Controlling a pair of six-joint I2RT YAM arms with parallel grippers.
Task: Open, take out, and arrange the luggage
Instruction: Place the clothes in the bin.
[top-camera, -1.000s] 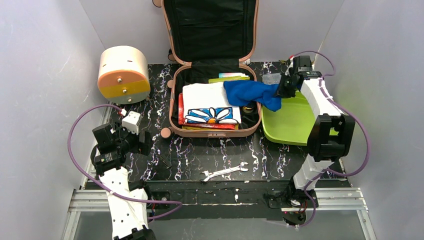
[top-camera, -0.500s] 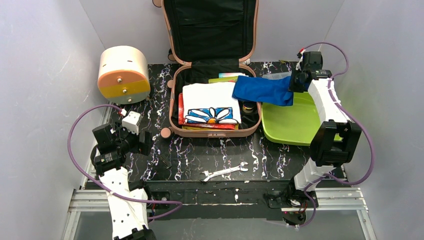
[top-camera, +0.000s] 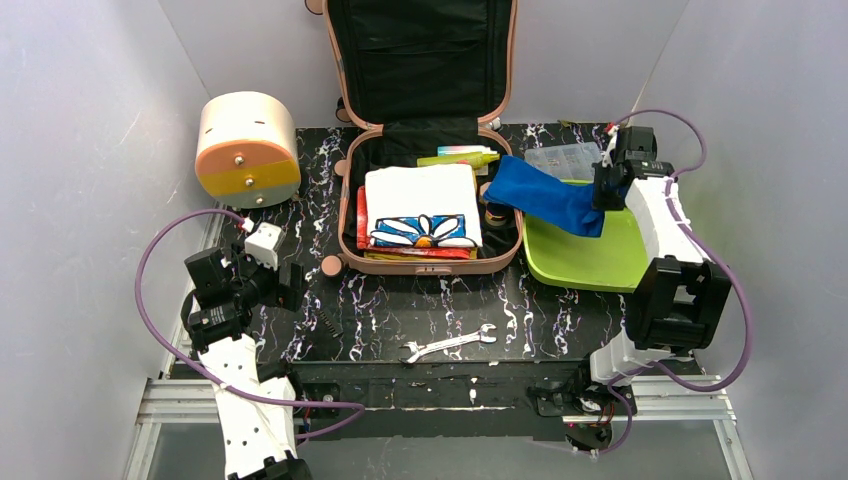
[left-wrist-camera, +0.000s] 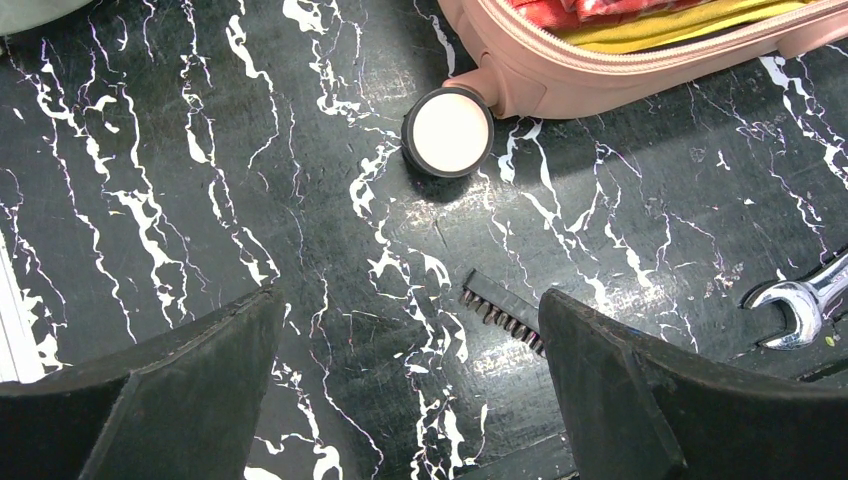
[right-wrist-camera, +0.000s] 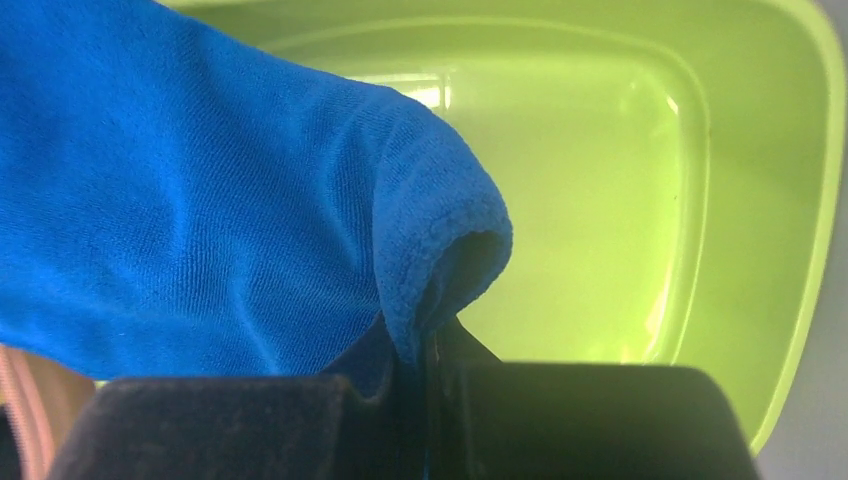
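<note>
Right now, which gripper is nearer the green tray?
Right. The right gripper holds a blue cloth above the green tray; the left gripper hangs open to the left of the luggage.

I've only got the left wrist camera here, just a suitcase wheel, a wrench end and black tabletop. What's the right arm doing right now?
Observer: The right gripper is shut on a blue cloth.
Operator: Where is it holding that?
Observer: Above the lime-green tray, to the right of the luggage.
Operator: Is the cloth clear of the suitcase?
Observer: Not fully. In the top view its free end overlaps the right rim of the open shell.
</note>
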